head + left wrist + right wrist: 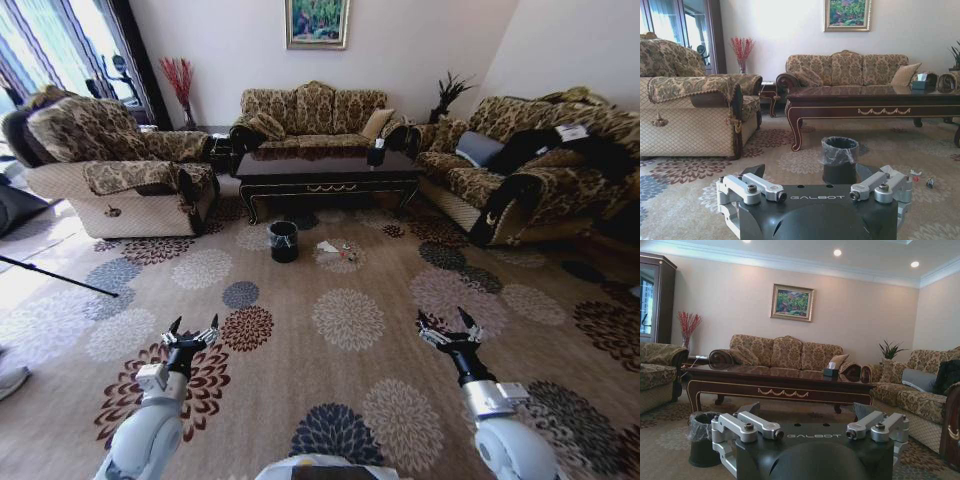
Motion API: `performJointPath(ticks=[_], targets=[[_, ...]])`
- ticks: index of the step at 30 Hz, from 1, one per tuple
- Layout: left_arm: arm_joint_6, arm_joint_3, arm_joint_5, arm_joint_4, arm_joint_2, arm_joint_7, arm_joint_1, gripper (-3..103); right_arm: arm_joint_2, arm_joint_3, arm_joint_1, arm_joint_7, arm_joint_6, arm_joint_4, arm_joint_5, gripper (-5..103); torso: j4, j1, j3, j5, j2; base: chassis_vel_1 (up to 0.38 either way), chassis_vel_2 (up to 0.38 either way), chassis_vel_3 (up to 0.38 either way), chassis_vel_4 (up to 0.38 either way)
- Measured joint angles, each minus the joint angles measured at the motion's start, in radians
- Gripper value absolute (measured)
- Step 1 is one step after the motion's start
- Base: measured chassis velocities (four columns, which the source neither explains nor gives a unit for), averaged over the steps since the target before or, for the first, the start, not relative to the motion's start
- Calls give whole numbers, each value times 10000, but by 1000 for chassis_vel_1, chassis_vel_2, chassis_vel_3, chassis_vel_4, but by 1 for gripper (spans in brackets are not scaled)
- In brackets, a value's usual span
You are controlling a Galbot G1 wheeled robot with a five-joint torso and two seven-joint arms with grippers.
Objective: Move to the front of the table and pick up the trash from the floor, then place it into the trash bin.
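A living room seen from the robot's head, looking down across a beige floor (330, 390) of carpet patterned with round flower medallions. Two grippers hang low in the foreground, well short of everything else. The left gripper (192, 335) sits over a brown medallion, its jaws spread wide and empty. The right gripper (449, 328) is level with it, its jaws also spread wide and holding nothing.

Three patterned seats ring the far side: one armchair (110, 165) on the left, one sofa (312, 115) against the back wall, one sofa (530, 160) on the right. Between them stands one long dark coffee table, gold scrollwork on its front apron, with a small dark box (376, 154) on top near its right end.

On the carpet just in front of the coffee table stands one trash bin (283, 241), black, with a clear bag folded over its rim. To its right, near but apart from it, lies the trash (328, 246): one white crumpled scrap, and beside that a few small bits, one of them red.

A wide stretch of open carpet lies between the grippers and the bin. A thin dark rod (55, 276) lies slanted across the floor at the left edge.
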Motion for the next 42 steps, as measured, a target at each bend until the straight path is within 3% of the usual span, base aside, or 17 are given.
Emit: performJointPath(ticks=[21, 34, 42], targets=[[-163, -24, 242, -14, -54, 115, 141, 100, 66, -16, -119, -34, 44, 77, -84, 100, 0, -341, -513, 1, -853, 0, 0, 0, 0], [-225, 348, 699, -419, 5, 150, 131, 100, -1256, -178, 317, 2, -390, -320, 276, 100, 0, -574, -847, 1, -1422, 0, 0, 0, 0], [-230, 519, 825, -574, 18, 147, 153, 100, -1381, -289, 379, 47, -495, -501, 465, 100, 0, -692, -1045, 0, -1738, 0, 0, 0, 0]])
